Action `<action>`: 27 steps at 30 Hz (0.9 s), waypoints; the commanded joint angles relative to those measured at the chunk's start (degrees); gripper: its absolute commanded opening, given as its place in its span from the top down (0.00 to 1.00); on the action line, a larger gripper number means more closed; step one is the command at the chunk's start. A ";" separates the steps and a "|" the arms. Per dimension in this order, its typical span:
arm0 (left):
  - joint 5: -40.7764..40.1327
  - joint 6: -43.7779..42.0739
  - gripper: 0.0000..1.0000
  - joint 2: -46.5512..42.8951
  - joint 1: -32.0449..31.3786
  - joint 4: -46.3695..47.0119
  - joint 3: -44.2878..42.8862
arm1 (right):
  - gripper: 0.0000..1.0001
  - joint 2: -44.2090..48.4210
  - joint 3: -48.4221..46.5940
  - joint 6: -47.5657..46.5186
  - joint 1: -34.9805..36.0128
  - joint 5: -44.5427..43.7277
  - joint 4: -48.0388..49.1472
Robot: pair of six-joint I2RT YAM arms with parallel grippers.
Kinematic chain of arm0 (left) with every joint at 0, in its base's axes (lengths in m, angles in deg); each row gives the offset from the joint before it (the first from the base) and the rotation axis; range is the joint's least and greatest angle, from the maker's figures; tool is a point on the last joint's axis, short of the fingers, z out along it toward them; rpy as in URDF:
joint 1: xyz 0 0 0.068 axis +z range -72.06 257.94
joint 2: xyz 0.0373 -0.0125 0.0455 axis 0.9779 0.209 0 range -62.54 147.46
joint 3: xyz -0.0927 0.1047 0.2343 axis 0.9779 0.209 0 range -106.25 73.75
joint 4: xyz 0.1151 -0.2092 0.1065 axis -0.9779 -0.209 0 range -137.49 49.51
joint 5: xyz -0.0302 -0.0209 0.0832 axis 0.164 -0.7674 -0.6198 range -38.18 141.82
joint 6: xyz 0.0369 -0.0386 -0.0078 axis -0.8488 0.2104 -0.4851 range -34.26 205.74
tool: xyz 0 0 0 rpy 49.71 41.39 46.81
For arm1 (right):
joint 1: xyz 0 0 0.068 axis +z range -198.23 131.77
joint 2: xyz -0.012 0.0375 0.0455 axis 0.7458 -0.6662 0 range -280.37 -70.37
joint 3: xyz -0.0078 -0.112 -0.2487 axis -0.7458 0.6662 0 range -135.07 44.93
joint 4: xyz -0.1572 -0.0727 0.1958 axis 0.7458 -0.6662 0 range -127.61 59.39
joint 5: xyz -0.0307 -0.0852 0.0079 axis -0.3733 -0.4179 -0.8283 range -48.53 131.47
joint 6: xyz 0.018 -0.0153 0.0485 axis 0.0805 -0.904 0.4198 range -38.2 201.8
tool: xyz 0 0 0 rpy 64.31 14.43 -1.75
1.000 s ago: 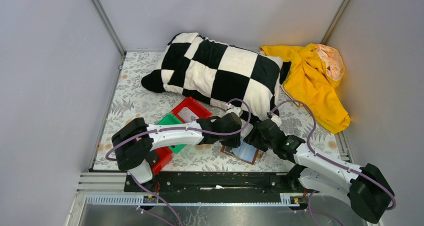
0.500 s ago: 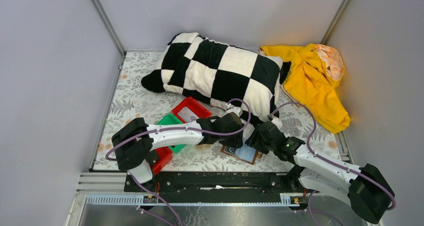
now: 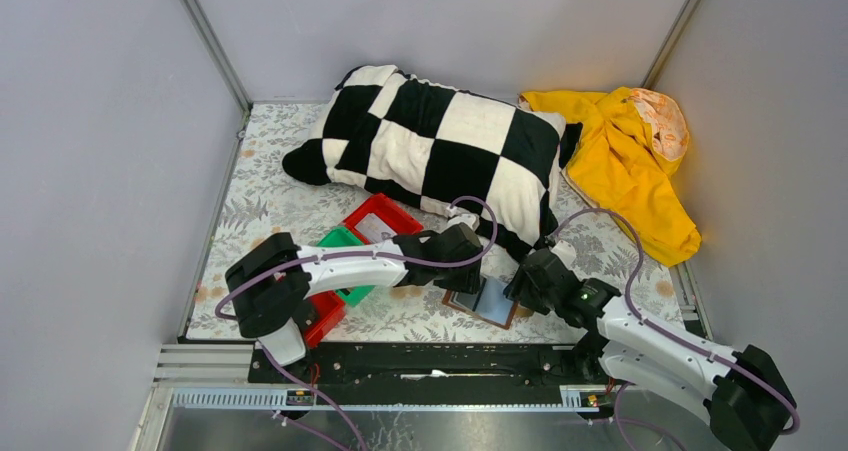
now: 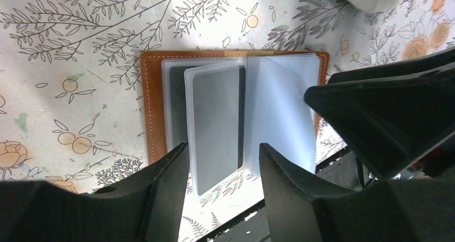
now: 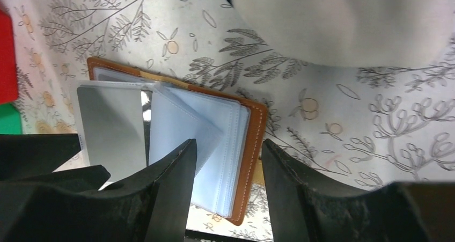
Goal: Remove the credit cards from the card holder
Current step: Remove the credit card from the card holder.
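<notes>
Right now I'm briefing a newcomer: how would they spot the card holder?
Find the black-and-white checked pillow. In front of it lies a small flat brown leather card holder, opened. Unlike the red plastic bin and green bin nearby, it shows pale blue-grey sleeves.

Brown card holder (image 4: 153, 113) lies open, sleeves (image 4: 279, 102) fanned, grey card (image 4: 214, 118) w/in.

Checkered pillow (image 3: 440, 146) lay at rear, yellow garment (image 3: 625, 166) beside it; red bin (image 3: 378, 219) and green bin (image 3: 340, 241) sat side by side front-left.
</notes>
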 commanded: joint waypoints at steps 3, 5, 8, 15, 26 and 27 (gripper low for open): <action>1.91 -0.36 0.45 2.30 0.09 1.21 -0.71 | 0.44 3.46 -2.60 -1.49 0.35 -6.22 -7.73; 2.54 -0.44 0.45 2.83 0.09 1.28 -0.82 | 0.44 4.01 -3.65 -1.88 0.31 -6.77 -9.08; 2.80 -0.47 0.45 3.35 0.09 1.37 -0.89 | 0.42 4.50 -5.32 -2.43 0.42 -6.90 -10.15; 0.57 -0.21 0.45 2.22 0.09 0.35 -0.69 | 0.40 4.26 -9.48 -3.85 0.39 -2.92 -8.30; -0.68 -0.94 0.56 -2.18 0.09 2.64 -0.24 | 0.71 -1.93 -3.54 1.35 0.39 11.12 10.51; 0.10 -0.91 0.56 -1.68 0.09 3.28 -0.11 | 0.75 -2.43 -2.46 2.31 0.39 12.60 12.33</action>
